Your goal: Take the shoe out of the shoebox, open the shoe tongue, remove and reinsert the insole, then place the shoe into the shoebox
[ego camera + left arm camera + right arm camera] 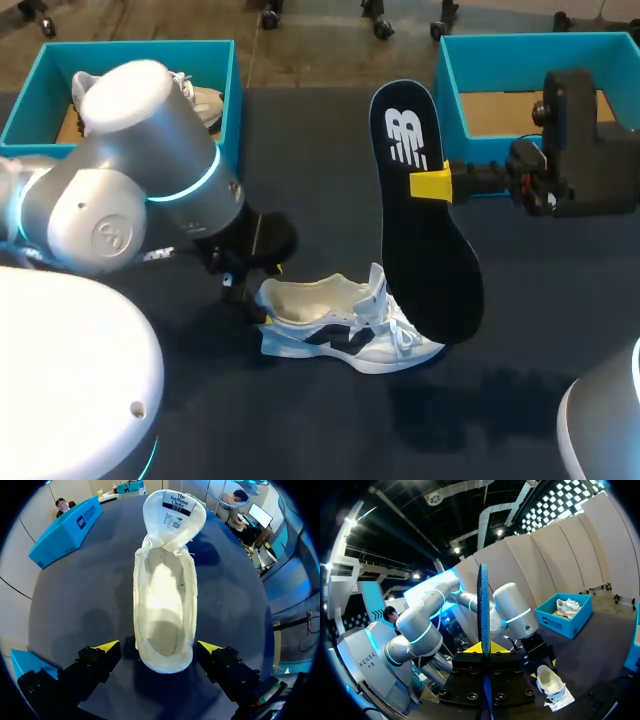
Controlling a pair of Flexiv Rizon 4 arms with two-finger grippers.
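A white sneaker with dark side stripes lies on the dark table, tongue folded forward and its inside bare. My left gripper is open, its yellow-tipped fingers on either side of the heel without visibly touching it; in the head view it sits behind the heel. My right gripper is shut on the black insole, held up on edge above the shoe's toe. In the right wrist view the insole stands edge-on between the yellow tips, with the sneaker far below.
A teal shoebox at the back left holds another white shoe. A second teal shoebox stands at the back right, its cardboard floor showing. My left arm's large shoulder covers the near left of the table.
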